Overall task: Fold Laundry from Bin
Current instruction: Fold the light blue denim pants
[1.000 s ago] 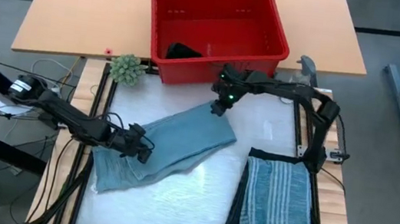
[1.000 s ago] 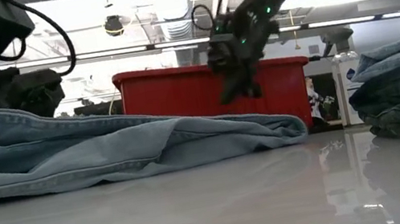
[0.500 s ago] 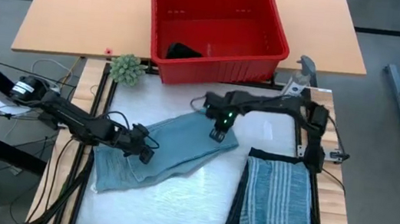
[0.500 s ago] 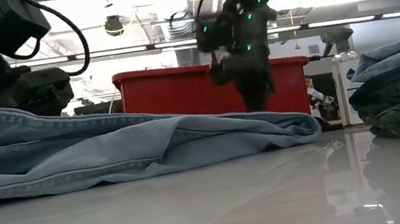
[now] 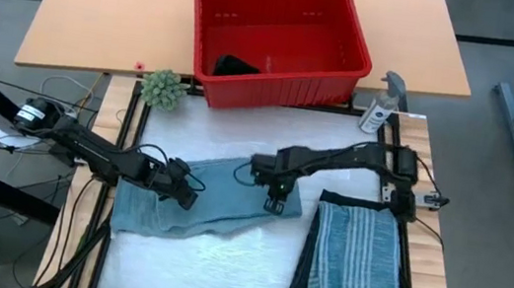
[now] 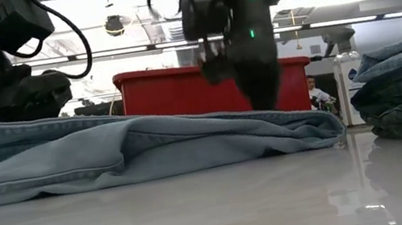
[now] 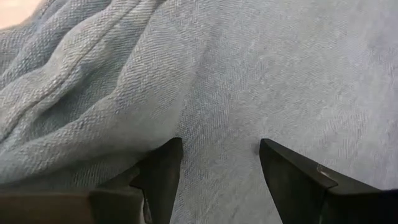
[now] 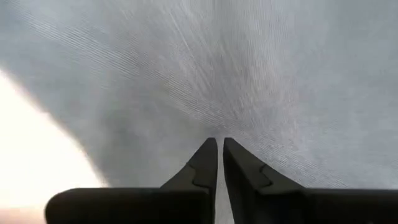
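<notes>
light blue denim (image 5: 216,193) lies flattened across the middle of the white table (image 5: 232,260), and over the last second its far right corner has been carried toward the front: the right gripper (image 5: 274,202) swung from beside the red bin (image 5: 347,61) down onto the cloth, straightening the already folded piece. its fingers (image 8: 205,165) are pinched nearly together on the fabric. the left gripper (image 5: 181,194) has stayed put, fingers (image 7: 165,171) spread and pressing the denim's left part. counted: one bin, one small black item (image 5: 235,66) left inside it, one denim piece being worked, one folded stack with the striped shirt (image 5: 353,261) on top at the right, two arms, one spray bottle (image 5: 378,108), one green plant (image 5: 162,88).
</notes>
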